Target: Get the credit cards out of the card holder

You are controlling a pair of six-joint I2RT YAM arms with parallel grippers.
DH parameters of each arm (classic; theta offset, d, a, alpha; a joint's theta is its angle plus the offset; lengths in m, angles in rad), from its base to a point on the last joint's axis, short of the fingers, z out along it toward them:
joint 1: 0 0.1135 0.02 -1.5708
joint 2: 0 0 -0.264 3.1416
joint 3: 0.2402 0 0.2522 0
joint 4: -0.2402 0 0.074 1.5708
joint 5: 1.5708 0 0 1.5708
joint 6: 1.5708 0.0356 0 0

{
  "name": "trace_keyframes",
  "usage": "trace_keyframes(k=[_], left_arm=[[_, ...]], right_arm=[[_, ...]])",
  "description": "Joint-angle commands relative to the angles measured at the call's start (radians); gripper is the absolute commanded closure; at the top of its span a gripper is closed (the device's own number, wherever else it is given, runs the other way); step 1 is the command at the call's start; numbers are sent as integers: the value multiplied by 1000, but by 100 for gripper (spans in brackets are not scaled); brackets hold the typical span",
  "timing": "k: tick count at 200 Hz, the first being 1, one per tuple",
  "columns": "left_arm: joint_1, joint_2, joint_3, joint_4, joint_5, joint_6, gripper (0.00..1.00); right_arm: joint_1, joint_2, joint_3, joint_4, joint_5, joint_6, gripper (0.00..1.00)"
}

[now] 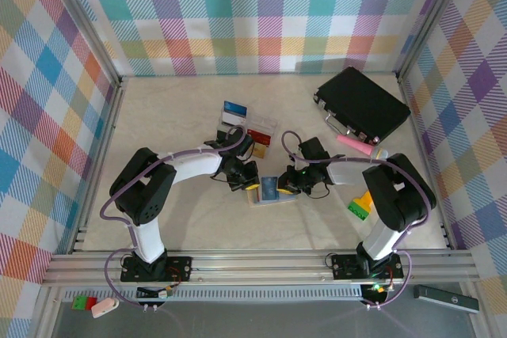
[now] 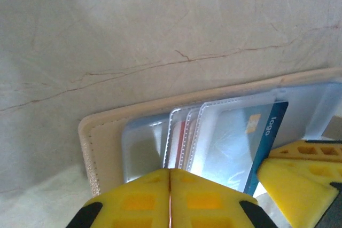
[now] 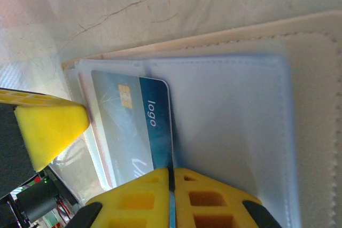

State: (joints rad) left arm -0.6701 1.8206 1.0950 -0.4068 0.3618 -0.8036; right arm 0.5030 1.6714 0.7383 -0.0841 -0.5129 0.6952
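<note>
The card holder lies open mid-table between both grippers. Up close it is a pale cover with clear sleeves inside. A blue credit card with a chip and the word "logo" sticks partway out of a sleeve, and it shows again as the blue card in the left wrist view. My right gripper is shut on this card's edge, a thin blue strip between its jaws. My left gripper is shut at the sleeves' near edge, seemingly pinching the card holder. In the top view, the left gripper and right gripper flank the holder.
A large black case sits at the back right. A clear tray with cards stands behind the holder. A pink object and a yellow-green piece lie near the right arm. Plaid walls enclose the table.
</note>
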Motion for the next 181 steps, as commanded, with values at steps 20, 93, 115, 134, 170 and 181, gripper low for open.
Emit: trace_keyframes(k=[20, 93, 115, 134, 170, 181], left_arm=[[-13, -15, 54, -42, 43, 70, 89], [-29, 72, 62, -19, 66, 41, 89], [-29, 80, 44, -34, 30, 28, 90], [-29, 77, 23, -15, 31, 21, 90], [-29, 71, 4, -16, 13, 15, 90], [-29, 72, 4, -19, 12, 15, 91]], right_arm=[[-6, -19, -10, -37, 10, -6, 91], [-6, -28, -18, -14, 11, -2, 92], [-7, -36, -38, 52, -18, 25, 90], [-6, -38, -63, 137, -49, 74, 84], [-7, -30, -64, 167, -50, 89, 83], [-7, -34, -65, 167, -45, 84, 85]])
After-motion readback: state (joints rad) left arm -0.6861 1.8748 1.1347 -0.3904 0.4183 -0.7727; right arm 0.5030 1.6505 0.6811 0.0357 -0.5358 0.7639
